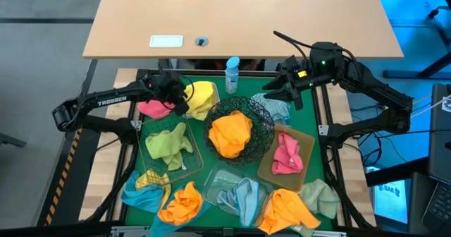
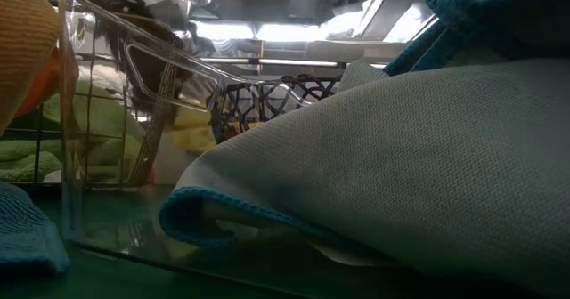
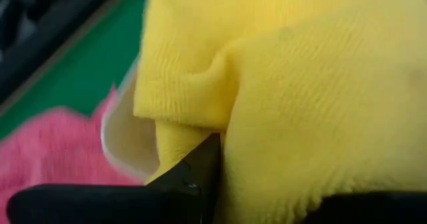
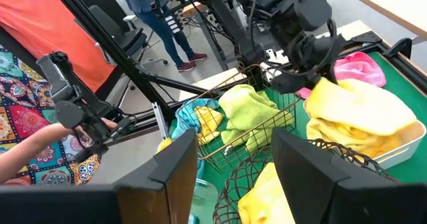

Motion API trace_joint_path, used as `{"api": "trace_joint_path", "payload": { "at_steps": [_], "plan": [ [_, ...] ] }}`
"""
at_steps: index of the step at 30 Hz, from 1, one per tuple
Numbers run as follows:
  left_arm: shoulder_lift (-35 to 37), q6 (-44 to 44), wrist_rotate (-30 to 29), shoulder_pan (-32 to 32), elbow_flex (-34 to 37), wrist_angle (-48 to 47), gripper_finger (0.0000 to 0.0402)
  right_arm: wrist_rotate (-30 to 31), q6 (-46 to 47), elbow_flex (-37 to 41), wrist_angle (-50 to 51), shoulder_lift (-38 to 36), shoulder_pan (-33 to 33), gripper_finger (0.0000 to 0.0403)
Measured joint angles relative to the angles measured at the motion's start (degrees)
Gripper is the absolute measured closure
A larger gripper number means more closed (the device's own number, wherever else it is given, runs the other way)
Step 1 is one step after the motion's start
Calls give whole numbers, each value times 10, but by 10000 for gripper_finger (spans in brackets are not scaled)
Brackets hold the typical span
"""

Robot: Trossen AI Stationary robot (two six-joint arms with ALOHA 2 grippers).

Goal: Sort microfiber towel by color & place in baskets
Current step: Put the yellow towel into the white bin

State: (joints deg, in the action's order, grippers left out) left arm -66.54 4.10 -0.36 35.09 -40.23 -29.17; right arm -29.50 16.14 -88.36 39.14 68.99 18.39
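1. Left gripper (image 1: 184, 94) at ten o'clock: I see its fingers (image 3: 193, 177) part-spread, touching the yellow towel (image 1: 202, 98) in the white tub (image 4: 393, 154); whether they pinch it I cannot tell.
2. Pink towel (image 1: 153, 108) lies just beside that tub.
3. Right gripper (image 1: 271, 89) hovers at one o'clock, fingers spread, empty.

- This is a robotics lab or a workshop.
- Two dark robot arms stand on a metal frame (image 1: 328, 128) around a green mat (image 1: 318, 163).
- At 12 o'clock stands a bare light wooden desk (image 1: 239, 15).
- Beyond the table there are black tripods (image 4: 127, 71), an office chair (image 4: 110, 24) and a person's hand (image 4: 80, 127) on a control rig.
- At 3 o'clock, cables (image 1: 423, 108) lie on the floor.
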Motion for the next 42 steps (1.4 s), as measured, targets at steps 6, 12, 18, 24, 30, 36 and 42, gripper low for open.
{"api": "trace_joint_path", "payload": {
  "at_steps": [6,12,18,24,30,36,42],
  "plan": [
    [2,0,-1,0,0,-53,296,0,0,0,0,0,0,214],
    [2,3,30,0,-6,-47,296,0,0,0,0,0,0,214],
    [2,4,24,0,-39,-49,296,6,0,0,1,0,0,214],
    [2,48,24,0,-73,-59,276,6,0,0,1,0,0,214],
    [0,67,25,0,-77,-61,219,6,0,0,2,0,0,214],
    [0,78,62,3,-78,-63,184,6,0,0,18,0,0,214],
    [4,35,70,18,-126,-129,186,6,0,0,32,0,0,214]
  ]
}}
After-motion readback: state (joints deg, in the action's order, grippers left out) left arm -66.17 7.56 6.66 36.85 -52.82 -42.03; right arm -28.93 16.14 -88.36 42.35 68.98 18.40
